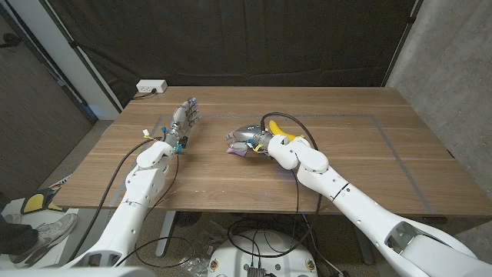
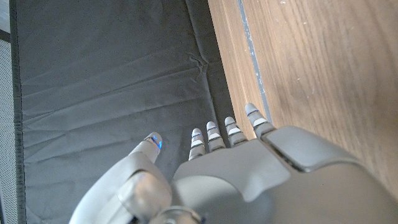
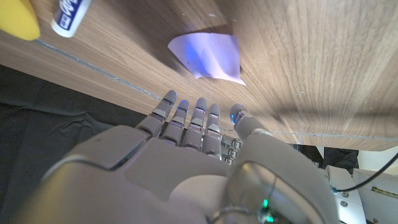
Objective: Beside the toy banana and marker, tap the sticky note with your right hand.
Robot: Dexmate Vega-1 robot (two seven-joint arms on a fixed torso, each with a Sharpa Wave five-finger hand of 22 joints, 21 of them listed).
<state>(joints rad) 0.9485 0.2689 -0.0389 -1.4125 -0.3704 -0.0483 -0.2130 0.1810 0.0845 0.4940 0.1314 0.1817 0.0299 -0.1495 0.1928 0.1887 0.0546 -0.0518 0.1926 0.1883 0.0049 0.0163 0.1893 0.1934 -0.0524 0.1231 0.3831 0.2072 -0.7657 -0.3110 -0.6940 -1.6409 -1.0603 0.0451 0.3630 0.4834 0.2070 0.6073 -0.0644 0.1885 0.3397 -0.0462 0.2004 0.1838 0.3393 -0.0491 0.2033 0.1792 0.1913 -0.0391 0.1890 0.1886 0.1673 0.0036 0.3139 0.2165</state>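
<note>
Right robot hand [image 1: 247,138] hovers over mid tabletop [image 1: 369,165], fingers apart and stretched forward, holding nothing. The note [image 3: 208,57], pale purple, lies flat on the wood just ahead of and under the fingertips [image 3: 202,107]; in the head view only its near-left corner [image 1: 234,151] peeks out below the hand. Cannot tell if fingers touch it yet; the wrist view suggests a small gap. Banana [image 1: 281,132] sits just beside the note on the far-right side, close behind the hand; marker [image 3: 70,15] next to the banana. Note has no clear long axis. Left robot hand [image 1: 184,117] is well apart to the note's left, fingers straight and slightly spread, empty. Right is clearly nearer; likely just a short press down.
</note>
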